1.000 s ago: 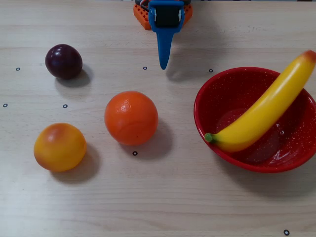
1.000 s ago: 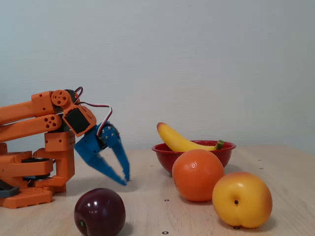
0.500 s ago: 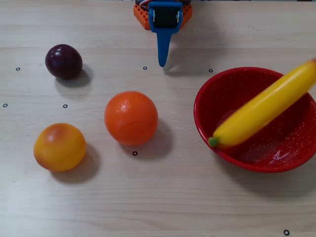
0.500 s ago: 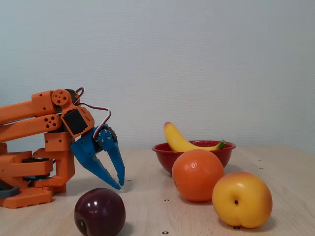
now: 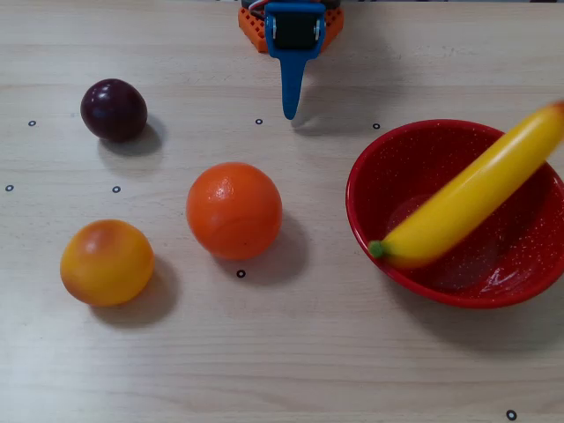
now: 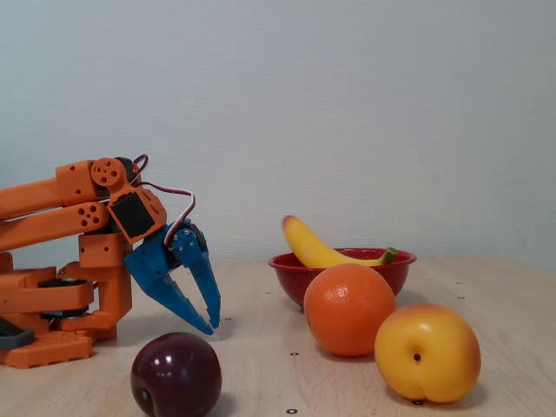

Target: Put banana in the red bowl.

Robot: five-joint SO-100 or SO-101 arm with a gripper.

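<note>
The banana [image 5: 471, 196] is judged light, rigid and slippery plastic, best taken at mid-length; it is seen lying across the red bowl [image 5: 388, 150], green stem at 8 o'clock, reddish end over the rim at 2 o'clock. The fingers [image 6: 208, 323] are shut, holding nothing, clear of the bench [image 5: 291, 352].

Yellow banana [image 5: 471, 201] with green stem tip, its far end seemingly reddish though blurred, at frame right. Red bowl [image 5: 370, 207] with fine white speckles. Blue gripper [image 6: 208, 323] on orange arm [image 6: 52, 208]. Dark purple plum [image 5: 113, 109], upper left.
</note>
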